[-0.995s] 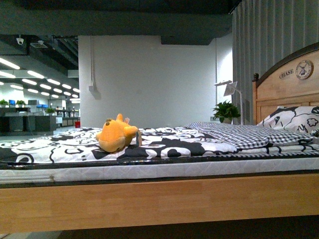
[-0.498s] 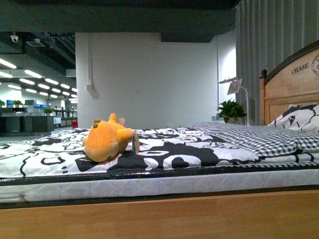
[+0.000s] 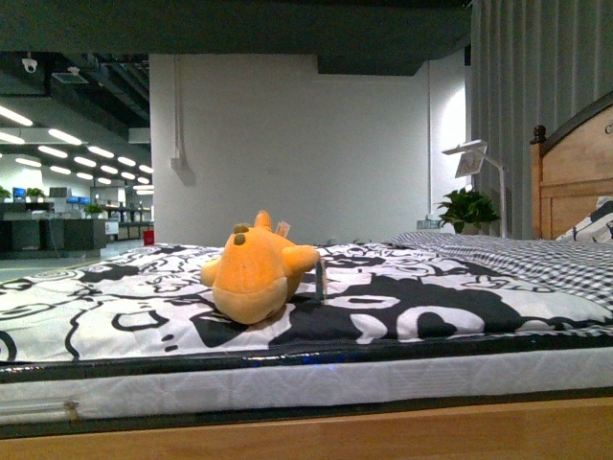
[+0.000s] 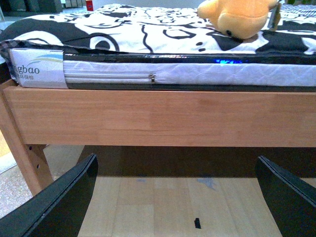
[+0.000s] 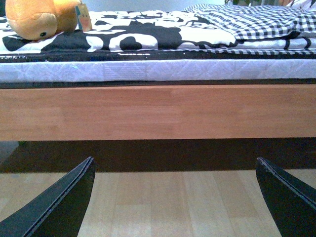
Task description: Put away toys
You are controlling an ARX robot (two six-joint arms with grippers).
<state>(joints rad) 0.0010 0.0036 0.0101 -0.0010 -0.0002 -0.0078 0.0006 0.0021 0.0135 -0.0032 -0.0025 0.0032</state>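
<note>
The orange plush toy [image 3: 254,273] lies on its belly on the black-and-white bed cover [image 3: 402,307], close to the near edge of the bed, with a small tag hanging beside it. Under the cover sits a white quilted mattress [image 3: 287,383], and below that a wooden rail [image 4: 158,118].

The left claw [image 4: 176,163] is spread wide with nothing between its black fingers [image 4: 59,207]. It hangs lower than the rail, over the pale wood floor [image 5: 163,197] – the toy is up on the bed, well apart from it. The right claw [image 5: 174,160] is spread just as wide and holds nothing, also low before the rail and well apart from the toy.

Further along the bed lies a checked blanket [image 3: 536,264], then a wooden headboard [image 3: 570,182]. Beyond stand a white lamp [image 3: 474,158] and a green plant [image 3: 469,206] – behind them a plain white wall [image 3: 306,144].
</note>
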